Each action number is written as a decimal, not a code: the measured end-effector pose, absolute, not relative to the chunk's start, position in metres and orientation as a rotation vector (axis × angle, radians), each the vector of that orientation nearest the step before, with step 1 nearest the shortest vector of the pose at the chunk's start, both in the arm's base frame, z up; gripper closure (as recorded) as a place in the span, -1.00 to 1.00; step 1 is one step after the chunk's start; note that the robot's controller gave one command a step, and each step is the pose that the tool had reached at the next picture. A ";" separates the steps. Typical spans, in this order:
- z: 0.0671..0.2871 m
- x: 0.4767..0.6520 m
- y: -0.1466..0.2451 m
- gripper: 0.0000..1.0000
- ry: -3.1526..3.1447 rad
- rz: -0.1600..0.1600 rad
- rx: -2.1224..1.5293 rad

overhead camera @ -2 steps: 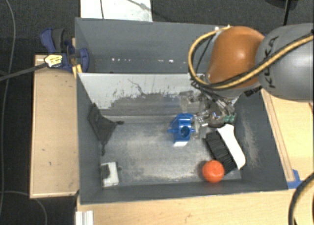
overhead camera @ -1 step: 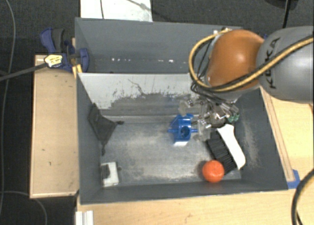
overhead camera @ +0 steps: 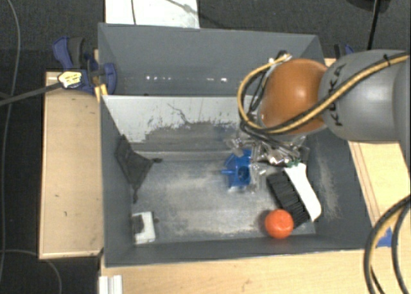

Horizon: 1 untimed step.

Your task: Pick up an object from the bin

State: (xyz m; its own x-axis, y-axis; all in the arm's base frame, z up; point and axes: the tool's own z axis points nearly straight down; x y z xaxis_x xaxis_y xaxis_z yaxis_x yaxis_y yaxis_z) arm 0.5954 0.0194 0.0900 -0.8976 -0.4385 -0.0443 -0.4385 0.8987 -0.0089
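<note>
Hanging low in the grey bin (overhead camera: 186, 199), the jaws sit just beside a blue plastic piece (overhead camera: 239, 171) at their 8 o'clock, white-handled brush (overhead camera: 294, 195) at 4 o'clock, can't tell if they're clenched or released.

Looks down into a grey bin (overhead camera: 212, 61). Shows the gripper (overhead camera: 263, 158) low, just 3 o'clock of floor centre, with a blue plastic piece (overhead camera: 237, 172) close at its 9 o'clock. Shows a white-handled black brush (overhead camera: 295, 195) at the gripper's 5 o'clock, with an orange ball (overhead camera: 279, 223) touching its lower end. Also shows a dark scrap (overhead camera: 133, 164) at the floor's 9 o'clock and a white block (overhead camera: 142, 227) at 7 o'clock.
</note>
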 end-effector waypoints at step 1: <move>0.093 0.596 0.020 1.00 3.021 0.000 -0.698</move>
